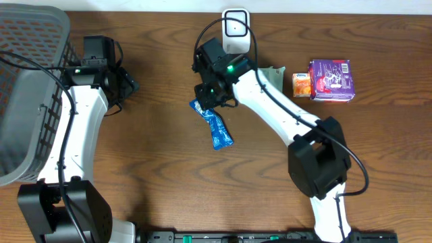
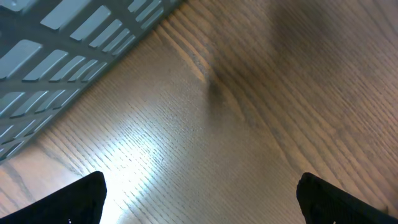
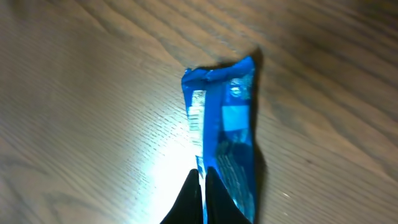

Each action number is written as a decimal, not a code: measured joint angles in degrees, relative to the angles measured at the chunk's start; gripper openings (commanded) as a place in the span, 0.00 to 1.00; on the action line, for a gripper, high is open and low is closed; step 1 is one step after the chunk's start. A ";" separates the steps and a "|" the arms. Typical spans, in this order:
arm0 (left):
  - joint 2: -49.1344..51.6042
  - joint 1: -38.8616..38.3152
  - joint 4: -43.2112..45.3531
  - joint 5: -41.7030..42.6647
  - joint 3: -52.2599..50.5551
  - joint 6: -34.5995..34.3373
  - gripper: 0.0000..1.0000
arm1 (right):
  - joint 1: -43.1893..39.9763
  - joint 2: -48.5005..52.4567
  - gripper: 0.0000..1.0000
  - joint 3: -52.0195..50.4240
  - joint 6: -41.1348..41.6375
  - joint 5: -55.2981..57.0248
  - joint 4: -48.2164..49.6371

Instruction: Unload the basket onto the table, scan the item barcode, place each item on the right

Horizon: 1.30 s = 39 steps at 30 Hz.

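1. Blue snack packet (image 1: 214,126) sits mid-table, lying flat under the right gripper (image 3: 200,193), fingers pressed together just above it.
2. Left gripper (image 2: 199,193) hangs spread wide over bare wood beside the basket (image 1: 27,81).
3. White scanner (image 1: 235,30) stands near the far edge of the table.

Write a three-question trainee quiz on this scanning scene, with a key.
1. True or false: the right gripper is shut on the blue packet.
2. What lies under the left gripper? A) a purple box B) bare table C) a scanner
3. Fill in: the purple box sits beside a small ______ box.

Key: 1 false: it is shut just above the packet. 2 B: its open fingers hang over bare wood, the grey basket at the edge of its view. 3 orange.
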 measured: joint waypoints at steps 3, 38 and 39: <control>0.00 0.00 0.00 0.00 0.00 0.00 0.98 | 0.48 1.77 0.01 0.00 0.00 0.02 1.07; 0.00 0.00 0.00 0.00 0.00 0.00 0.98 | -5.27 13.25 0.46 17.70 0.37 2.16 -7.45; 0.00 0.00 0.00 0.00 0.00 0.00 0.98 | -5.60 13.25 0.48 17.70 0.04 1.81 -8.85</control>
